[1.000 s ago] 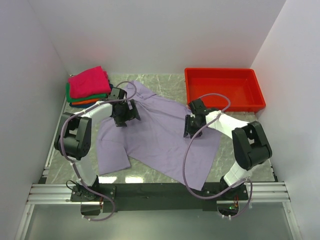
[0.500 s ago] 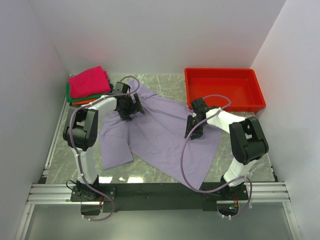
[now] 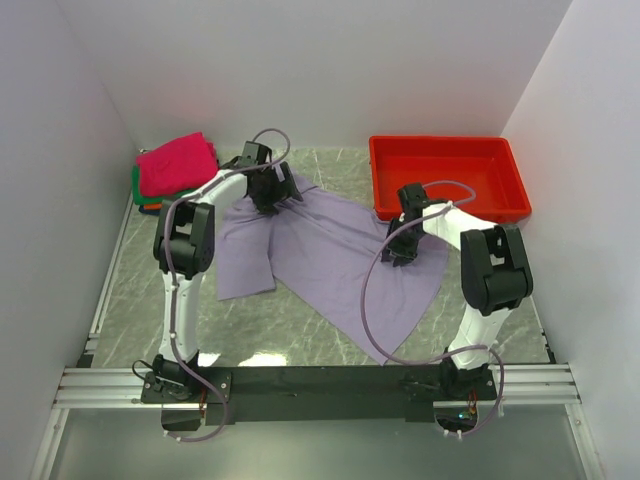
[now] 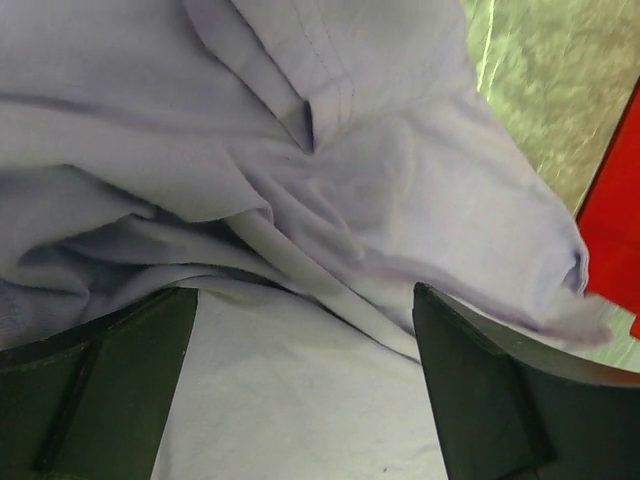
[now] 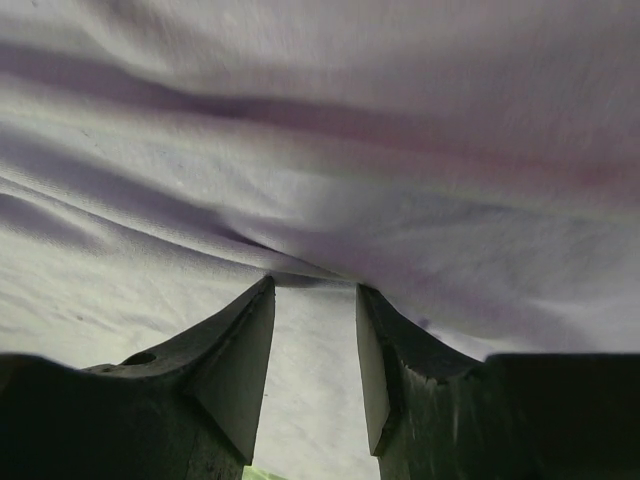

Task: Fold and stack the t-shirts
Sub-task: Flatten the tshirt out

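The pale lavender t-shirt [image 3: 320, 255] lies spread and rumpled across the middle of the marble table. My left gripper [image 3: 274, 190] rests on its far edge near the collar, open wide. In the left wrist view my left gripper [image 4: 305, 300] has flat cloth [image 4: 350, 180] between its fingers and folds beyond the tips. My right gripper [image 3: 400, 247] sits on the shirt's right side. Its fingers [image 5: 240, 350] stand partly apart, open, tips against a ridge of cloth [image 5: 350, 150]. Folded t-shirts [image 3: 177, 165] are stacked at the back left, magenta on top, green and orange beneath.
A red plastic tray [image 3: 450, 142] stands at the back right, just beyond my right gripper; its corner [image 4: 615, 230] shows in the left wrist view. White walls enclose the table [image 3: 330, 165] on three sides. A metal rail runs along the near edge.
Both grippers have moved toward the back of the table, and the lavender shirt has slid back with them. The left arm has stretched out toward the collar. The right jaws narrowed slightly.
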Controlling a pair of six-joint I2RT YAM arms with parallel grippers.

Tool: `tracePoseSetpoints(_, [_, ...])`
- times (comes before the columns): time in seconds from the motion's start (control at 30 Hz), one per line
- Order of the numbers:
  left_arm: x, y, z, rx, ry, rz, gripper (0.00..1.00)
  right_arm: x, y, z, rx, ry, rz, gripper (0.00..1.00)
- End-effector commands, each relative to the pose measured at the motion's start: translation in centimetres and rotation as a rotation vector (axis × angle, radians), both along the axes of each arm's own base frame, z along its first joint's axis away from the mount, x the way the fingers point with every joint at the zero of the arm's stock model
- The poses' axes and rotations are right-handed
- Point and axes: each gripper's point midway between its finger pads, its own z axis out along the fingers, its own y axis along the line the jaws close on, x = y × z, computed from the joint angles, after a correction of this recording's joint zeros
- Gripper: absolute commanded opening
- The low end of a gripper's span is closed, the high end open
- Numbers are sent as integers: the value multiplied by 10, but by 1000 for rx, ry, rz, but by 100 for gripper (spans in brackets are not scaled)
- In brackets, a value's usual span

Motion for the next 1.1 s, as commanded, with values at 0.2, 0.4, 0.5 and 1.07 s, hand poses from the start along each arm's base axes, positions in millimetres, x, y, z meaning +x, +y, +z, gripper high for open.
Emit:
tracePoseSetpoints(0.2, [-18,29,77,82,-159,63,96,22,-7,28,-31,-93,41,47])
tracePoseSetpoints(0.4, [-112,93,90,210,-129,283,99,19,-2,55,15,-157,40,47])
tracePoseSetpoints(0.5, [-162,126,85,260,-112,416,99,9,2,57,43,-158,41,47])
tracePoseSetpoints(1.07, [-253,165,20,391,152,581,99,-13,18,66,88,-198,87,47])
